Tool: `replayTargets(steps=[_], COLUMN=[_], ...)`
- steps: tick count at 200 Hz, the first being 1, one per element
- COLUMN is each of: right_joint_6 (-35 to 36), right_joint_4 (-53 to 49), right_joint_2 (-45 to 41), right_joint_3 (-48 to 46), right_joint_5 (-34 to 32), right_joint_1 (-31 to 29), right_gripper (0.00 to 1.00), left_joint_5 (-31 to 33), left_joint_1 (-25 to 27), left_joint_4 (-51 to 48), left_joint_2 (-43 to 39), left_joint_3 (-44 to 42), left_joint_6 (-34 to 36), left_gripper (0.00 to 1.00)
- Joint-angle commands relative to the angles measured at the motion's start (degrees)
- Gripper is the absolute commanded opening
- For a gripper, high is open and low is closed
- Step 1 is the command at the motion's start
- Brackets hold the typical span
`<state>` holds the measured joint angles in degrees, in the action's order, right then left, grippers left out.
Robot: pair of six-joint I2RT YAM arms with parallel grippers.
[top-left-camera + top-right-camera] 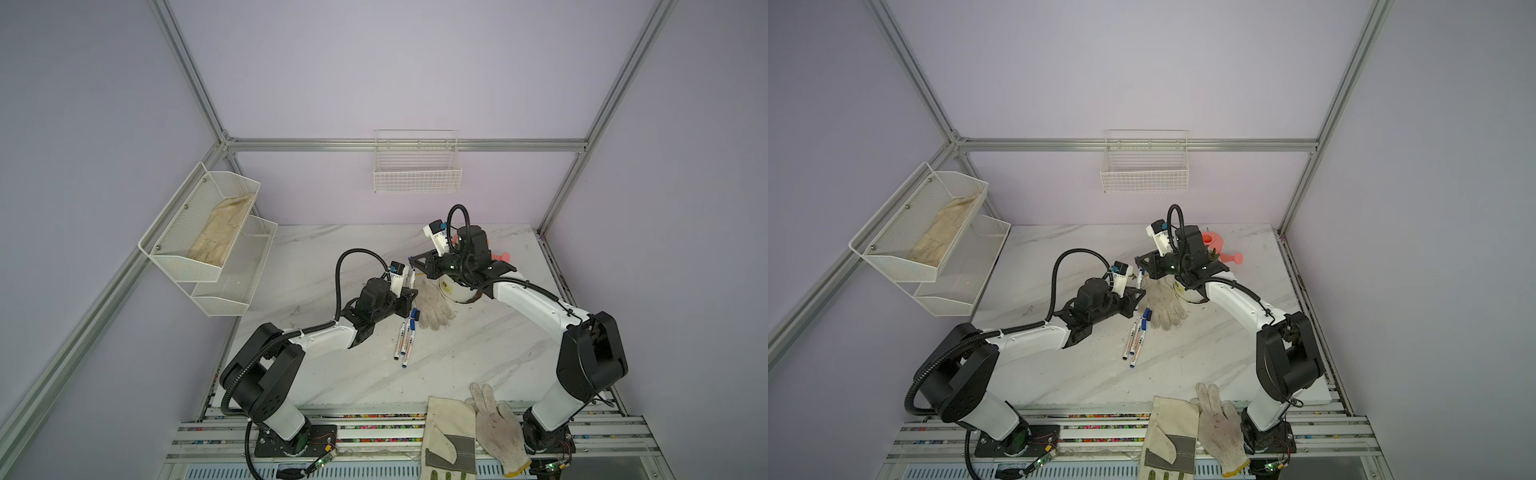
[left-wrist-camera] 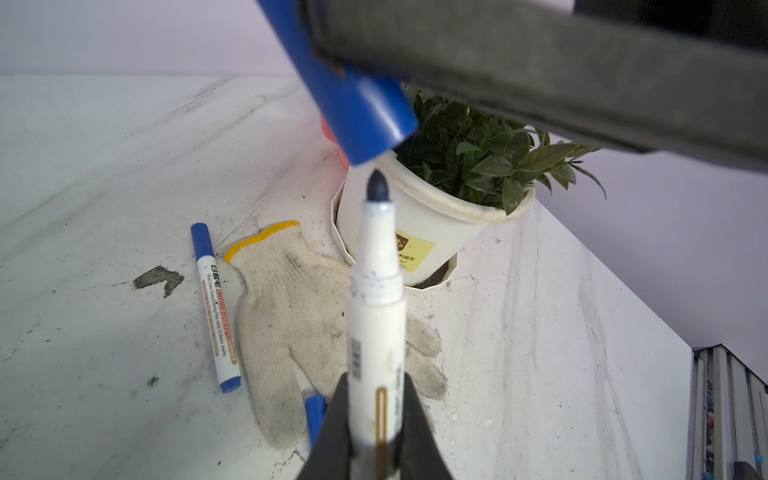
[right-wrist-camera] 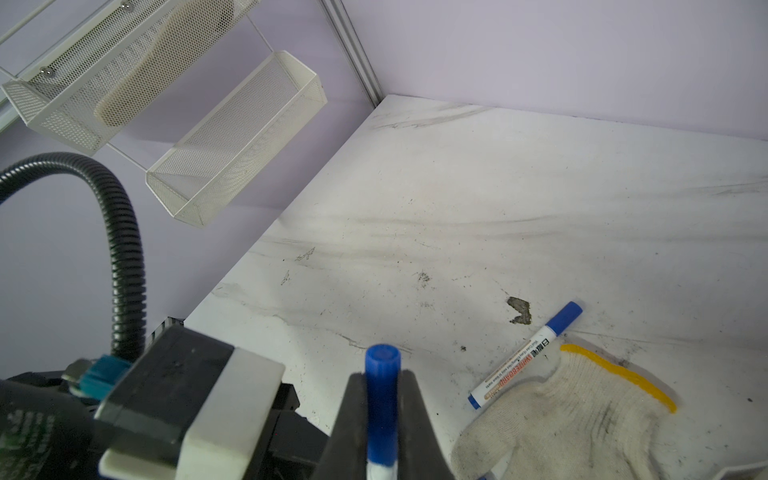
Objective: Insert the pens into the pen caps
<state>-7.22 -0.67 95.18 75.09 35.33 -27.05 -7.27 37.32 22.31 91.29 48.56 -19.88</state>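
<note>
Two grippers meet just below the middle of both top views, over the marble table (image 1: 478,345). The left gripper (image 2: 376,386) is clamped tight on the barrel of an uncapped pen (image 2: 376,291), which stands nearly upright with its dark tip pointing up. The right gripper (image 3: 382,378) is pinched shut on a blue cap (image 2: 361,108), held tilted with its open mouth facing down at the tip. From the left wrist the tip sits right at that mouth, not visibly inside it; whether they touch I cannot tell. In a top view the held pen (image 1: 412,279) shows as a short white stick between the two black grippers. A few more pens (image 1: 405,338) lie in a loose cluster at centre frame, below the grippers, just left of a knitted glove (image 1: 434,305). One of them (image 2: 216,307) wears its blue cap. A white plant pot (image 2: 415,232) stands just right of the glove, under the right arm
</note>
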Motion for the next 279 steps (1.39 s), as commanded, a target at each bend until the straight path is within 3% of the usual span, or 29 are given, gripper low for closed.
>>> replayTargets(steps=[1,65,156,279], right_joint_6=[0.4,0.7,1.8,4.4], right_joint_4=[0.5,0.2,0.1,-2.7], right_joint_2=[0.3,0.2,-1.3,-3.8], right_joint_3=[-0.6,-0.5,-0.6,-0.6], right_joint_5=[-0.3,-0.2,3.7,9.2], right_joint_1=[0.1,0.1,0.1,0.1], right_gripper=[0.00,0.00,0.00,0.03], left_joint_5=[0.2,0.7,-0.5,4.5], left_joint_1=[0.2,-0.1,-3.0,-2.6], left_joint_4=[3.9,5.8,16.4,24.9], left_joint_2=[-0.2,0.0,2.0,2.6], left_joint_3=[6.1,6.2,6.1,6.5], left_joint_6=[0.6,-0.5,-9.5,-3.5], left_gripper=[0.00,0.00,0.00,0.00])
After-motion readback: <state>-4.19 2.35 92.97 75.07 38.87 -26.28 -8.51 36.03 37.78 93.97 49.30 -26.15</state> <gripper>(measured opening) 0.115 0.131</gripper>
